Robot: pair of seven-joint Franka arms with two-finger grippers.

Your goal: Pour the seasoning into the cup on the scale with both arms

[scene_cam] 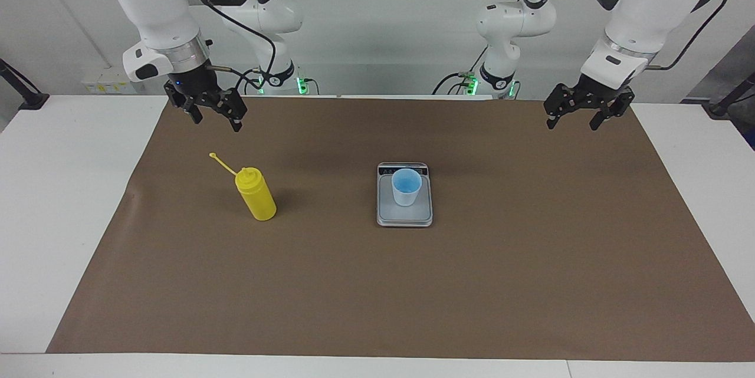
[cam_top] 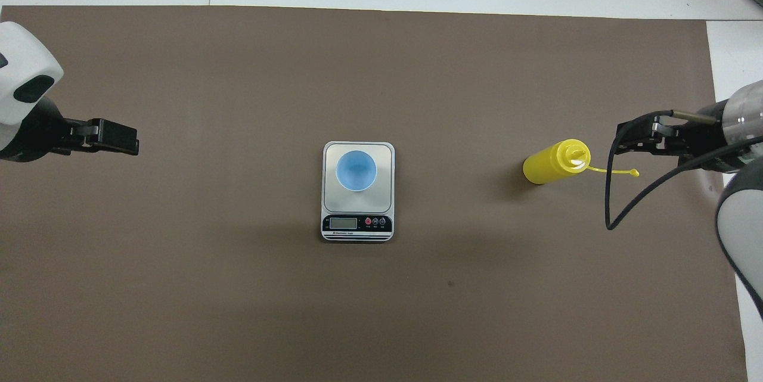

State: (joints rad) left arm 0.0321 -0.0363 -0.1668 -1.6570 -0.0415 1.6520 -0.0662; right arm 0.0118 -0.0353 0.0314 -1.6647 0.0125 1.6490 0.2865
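Note:
The yellow seasoning bottle [scene_cam: 255,195] stands upright on the brown mat toward the right arm's end, and also shows in the overhead view [cam_top: 551,162]. Its tethered cap [scene_cam: 213,155] is off the nozzle and sticks out sideways. The light blue cup [scene_cam: 406,187] [cam_top: 356,170] stands on the plate of the silver-grey scale [scene_cam: 404,217] [cam_top: 357,232] at mid-table. The scale's display strip faces the robots. My right gripper [scene_cam: 216,124] [cam_top: 621,137] hangs open and empty over the mat beside the bottle. My left gripper [scene_cam: 571,125] [cam_top: 135,145] hangs open and empty over the mat at the left arm's end.
The brown mat [scene_cam: 377,295] covers most of the white table [scene_cam: 53,189]. A black cable [cam_top: 614,203] loops from the right wrist over the mat near the bottle's cap.

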